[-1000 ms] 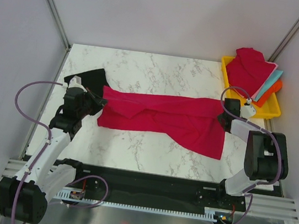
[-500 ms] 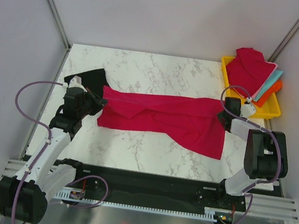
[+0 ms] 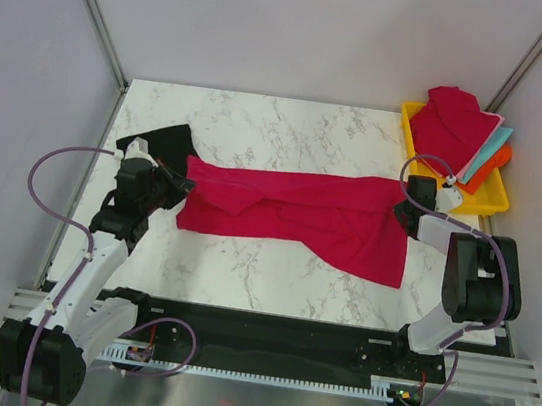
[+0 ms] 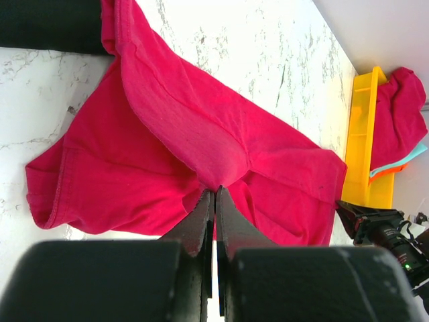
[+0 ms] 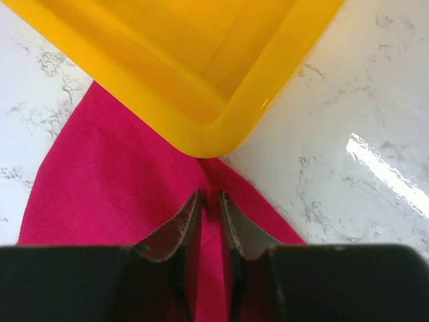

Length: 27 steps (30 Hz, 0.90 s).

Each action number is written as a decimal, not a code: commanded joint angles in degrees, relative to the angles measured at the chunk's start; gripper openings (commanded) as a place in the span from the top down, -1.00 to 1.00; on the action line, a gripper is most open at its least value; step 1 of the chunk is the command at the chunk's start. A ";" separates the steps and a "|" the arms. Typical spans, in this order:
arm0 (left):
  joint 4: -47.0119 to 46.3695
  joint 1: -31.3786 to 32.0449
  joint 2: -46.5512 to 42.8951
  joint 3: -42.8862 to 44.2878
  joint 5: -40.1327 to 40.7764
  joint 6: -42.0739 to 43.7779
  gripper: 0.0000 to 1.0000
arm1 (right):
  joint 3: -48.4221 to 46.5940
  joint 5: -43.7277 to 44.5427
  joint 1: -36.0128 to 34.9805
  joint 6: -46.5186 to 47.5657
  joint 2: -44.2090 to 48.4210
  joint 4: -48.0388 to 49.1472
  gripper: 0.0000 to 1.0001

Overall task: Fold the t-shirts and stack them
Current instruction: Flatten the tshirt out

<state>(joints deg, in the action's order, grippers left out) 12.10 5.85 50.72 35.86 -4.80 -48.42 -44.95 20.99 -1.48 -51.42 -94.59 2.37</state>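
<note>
Grey walls (image 3: 304,36) ring the marble desk (image 3: 292,125), yellow tray (image 3: 490,206) at 2 o'clock. Left claw (image 4: 214,193) and right claw (image 5: 210,196) pinch the red t-shirt (image 3: 300,212).

Yellow tray (image 3: 488,201) at marble table's (image 3: 291,130) far-right corner
</note>
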 commanded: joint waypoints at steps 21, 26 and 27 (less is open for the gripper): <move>1.17 -0.40 0.96 3.16 2.69 -2.28 0.96 | -0.92 -8.32 0.42 5.62 17.23 0.27 1.00; 9.41 -0.49 5.43 18.84 1.90 -4.75 0.96 | -9.17 -15.45 0.42 10.46 26.55 -7.63 1.00; 11.26 -0.49 6.14 22.12 1.03 -4.75 0.96 | -12.59 -15.80 0.42 10.90 29.52 -9.65 1.00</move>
<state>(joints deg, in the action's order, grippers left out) 20.43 5.74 55.94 45.89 -3.77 -50.63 -49.12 9.61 -1.28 -44.14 -71.79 -3.49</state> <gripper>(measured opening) 0.026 0.010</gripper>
